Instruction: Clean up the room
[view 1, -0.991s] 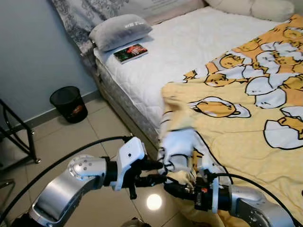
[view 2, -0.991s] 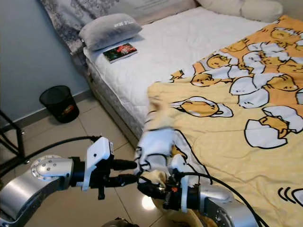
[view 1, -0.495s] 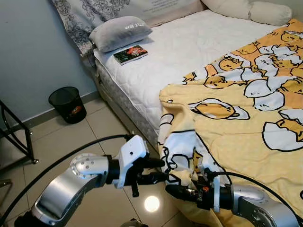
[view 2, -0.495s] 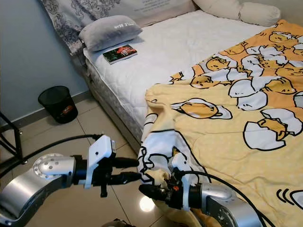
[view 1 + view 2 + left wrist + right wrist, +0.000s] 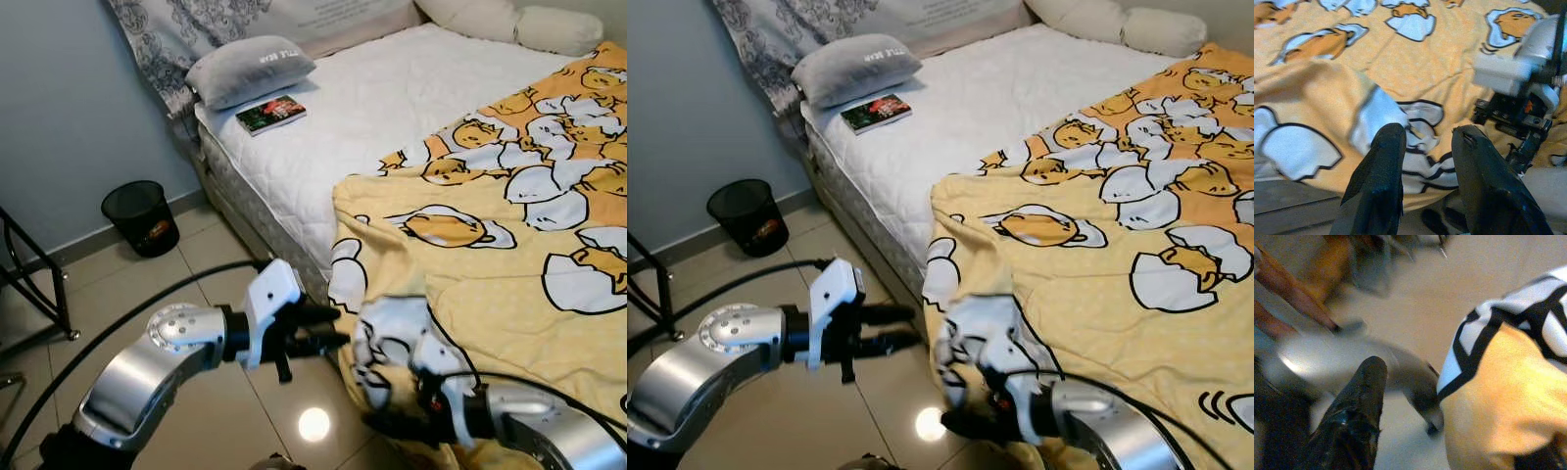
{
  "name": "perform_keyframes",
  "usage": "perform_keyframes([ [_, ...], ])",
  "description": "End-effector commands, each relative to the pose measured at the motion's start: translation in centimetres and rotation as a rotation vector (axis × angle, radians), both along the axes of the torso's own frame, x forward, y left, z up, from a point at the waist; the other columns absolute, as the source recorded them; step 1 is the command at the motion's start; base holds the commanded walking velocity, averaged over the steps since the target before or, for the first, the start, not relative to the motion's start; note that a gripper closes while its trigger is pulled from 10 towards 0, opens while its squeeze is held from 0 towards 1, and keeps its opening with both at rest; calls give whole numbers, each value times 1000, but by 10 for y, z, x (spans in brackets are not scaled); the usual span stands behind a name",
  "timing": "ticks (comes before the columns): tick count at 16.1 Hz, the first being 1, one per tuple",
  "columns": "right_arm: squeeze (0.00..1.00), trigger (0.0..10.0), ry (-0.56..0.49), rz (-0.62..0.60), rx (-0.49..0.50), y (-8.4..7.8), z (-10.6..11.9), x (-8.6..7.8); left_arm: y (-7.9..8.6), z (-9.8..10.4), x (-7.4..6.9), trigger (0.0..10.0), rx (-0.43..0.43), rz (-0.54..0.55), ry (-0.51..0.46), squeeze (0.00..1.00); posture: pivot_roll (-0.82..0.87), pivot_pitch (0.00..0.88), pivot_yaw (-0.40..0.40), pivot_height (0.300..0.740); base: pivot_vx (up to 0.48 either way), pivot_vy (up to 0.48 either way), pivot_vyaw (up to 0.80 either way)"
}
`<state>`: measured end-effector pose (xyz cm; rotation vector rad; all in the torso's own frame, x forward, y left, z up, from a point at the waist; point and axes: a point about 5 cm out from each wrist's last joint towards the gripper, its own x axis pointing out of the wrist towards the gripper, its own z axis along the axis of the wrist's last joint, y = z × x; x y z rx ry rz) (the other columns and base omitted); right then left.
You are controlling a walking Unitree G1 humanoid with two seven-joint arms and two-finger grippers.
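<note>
A yellow blanket (image 5: 490,264) printed with egg cartoons covers the right part of the bed (image 5: 392,108). Its white corner (image 5: 392,333) hangs blurred over the bed's edge, beside my right gripper. Below that corner, low over the floor, is my right gripper (image 5: 384,426). In the right wrist view one black finger (image 5: 1359,406) stands apart from a yellow fold (image 5: 1498,396), so it is open with fabric beside it. My left gripper (image 5: 328,328) is open just left of the corner, with nothing between its fingers (image 5: 1381,166).
A grey pillow (image 5: 250,69) and a book (image 5: 271,112) lie on the bare white mattress at the far end. A black wire bin (image 5: 140,215) stands by the wall. A black metal frame (image 5: 39,284) is at the left, with tiled floor (image 5: 196,264) between.
The blanket corner has swung to the right and now hangs beside my right gripper. My right gripper has drawn back to the right and lower. My left gripper has risen slightly.
</note>
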<state>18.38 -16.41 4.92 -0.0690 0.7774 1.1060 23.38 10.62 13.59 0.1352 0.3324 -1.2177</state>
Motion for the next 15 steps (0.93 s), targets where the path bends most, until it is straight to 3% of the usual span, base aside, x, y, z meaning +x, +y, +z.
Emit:
perform_keyframes([
  [1, 1000, 10000, -40, 8, -43, -3, 0, 4, 5, 1, 6, 10000, 14, 37, -23, 0, -7, 0, 107, 740, 0, 0, 0],
  [4, 1000, 10000, -33, 74, 11, -2, 8, -4, 4, 1, 4, 10000, 9, 19, -14, 0, -7, 0, 104, 740, 0, 0, 0],
  [5, 1000, 10000, -34, 97, -12, -3, 7, -6, 4, 1, 3, 10000, 8, 16, -12, 0, -7, 0, 103, 740, 0, 0, 0],
  [7, 1000, 10000, -77, 109, -167, -16, -5, -2, 4, -1, 4, 10000, 23, 22, -19, 0, -7, 0, 100, 740, 0, 0, 0],
  [10, 1000, 10000, -141, -30, -327, -41, -14, 16, 8, -5, 12, 10000, 59, 91, -46, 0, -7, 0, 96, 740, 0, 0, 0],
  [11, 1000, 10000, -175, -111, -369, -56, -12, 24, 12, -8, 16, 10000, 81, 138, -52, 0, -6, 0, 92, 740, 0, 0, 0],
  [12, 710, 10000, -196, -179, -367, -66, -6, 29, 16, -10, 21, 10000, 104, 198, -63, 0, -6, 0, 91, 740, 0, 0, 0],
  [13, 290, 10000, -209, -249, -344, -75, 2, 32, 22, -11, 28, 10000, 111, 281, -86, 0, -6, 0, 91, 740, 0, 0, 0],
  [14, 290, 10000, -215, -270, -336, -78, 4, 33, 23, -10, 30, 10000, 110, 307, -93, 0, -6, 0, 91, 740, 0, 0, 0],
  [15, 0, 10000, -224, -296, -324, -81, 7, 33, 26, -10, 33, 10000, 107, 342, -102, 0, -7, 0, 91, 740, 0, 0, 0],
])
